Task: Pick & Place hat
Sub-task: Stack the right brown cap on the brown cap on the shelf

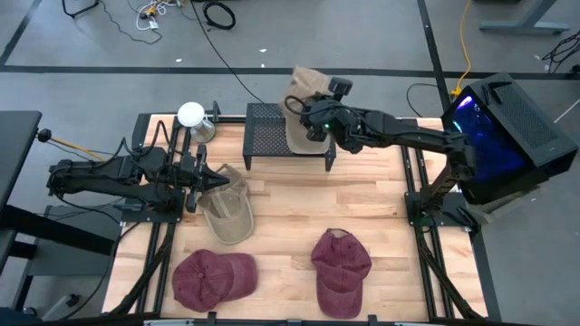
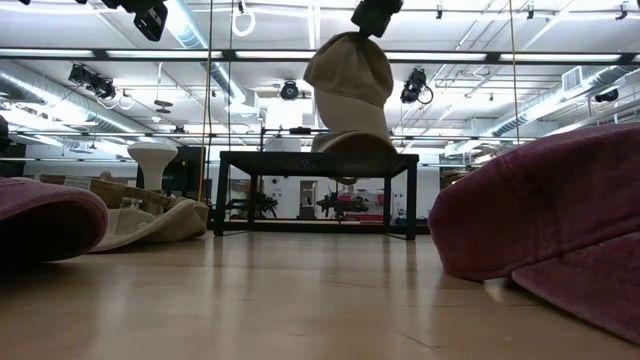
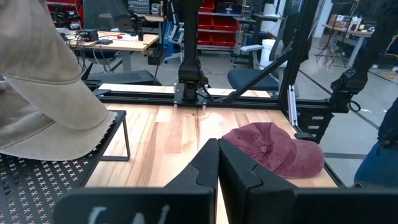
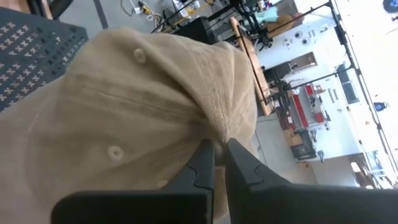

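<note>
My right gripper [image 1: 314, 120] is over the black mesh stand [image 1: 267, 138] at the far side and is shut on a tan cap [image 2: 348, 75]. A second tan cap [image 1: 231, 213] lies flat on the table's left half. My left gripper [image 1: 217, 178] is high above the table, shut, with nothing between its fingers in the left wrist view [image 3: 218, 165]. Two maroon caps [image 1: 215, 276] [image 1: 342, 267] lie on the near part of the table. My right gripper [image 4: 219, 149] pinches a raised fold of the tan cap's crown [image 4: 217, 127] between its two fingers, coming in nearly level from the right. The cap hangs below the fingers with its crown up, and its brim [image 2: 350, 145] rests on the stand's top.
A white round object [image 1: 192, 116] stands at the far-left corner beside the stand. Black frame rails run along the table's left and right sides. Bare wood shows in the middle of the table, between the stand and the maroon caps.
</note>
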Tool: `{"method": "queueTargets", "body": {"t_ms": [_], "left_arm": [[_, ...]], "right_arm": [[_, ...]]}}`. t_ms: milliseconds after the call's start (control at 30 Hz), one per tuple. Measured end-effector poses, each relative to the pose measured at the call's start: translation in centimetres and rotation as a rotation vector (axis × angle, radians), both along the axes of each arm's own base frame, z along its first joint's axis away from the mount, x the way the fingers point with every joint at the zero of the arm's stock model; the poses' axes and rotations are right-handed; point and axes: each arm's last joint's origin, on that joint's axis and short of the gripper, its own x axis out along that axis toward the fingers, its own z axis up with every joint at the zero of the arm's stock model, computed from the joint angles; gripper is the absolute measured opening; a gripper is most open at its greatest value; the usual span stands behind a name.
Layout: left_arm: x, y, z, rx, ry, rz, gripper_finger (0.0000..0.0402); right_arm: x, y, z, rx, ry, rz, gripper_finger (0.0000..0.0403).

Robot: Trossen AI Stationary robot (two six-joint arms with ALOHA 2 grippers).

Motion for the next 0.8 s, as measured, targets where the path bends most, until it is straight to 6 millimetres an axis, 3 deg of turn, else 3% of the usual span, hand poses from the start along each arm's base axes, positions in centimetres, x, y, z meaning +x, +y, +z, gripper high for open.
{"method": "queueTargets", "body": {"t_ms": [800], "left_arm": [[0.0, 0.0, 0.0, 0.000, 0.000, 0.000, 0.0014]], "right_arm": [[-0.7, -1.7, -0.5, 0.004, 0.074, -0.056, 0.0009]]}}
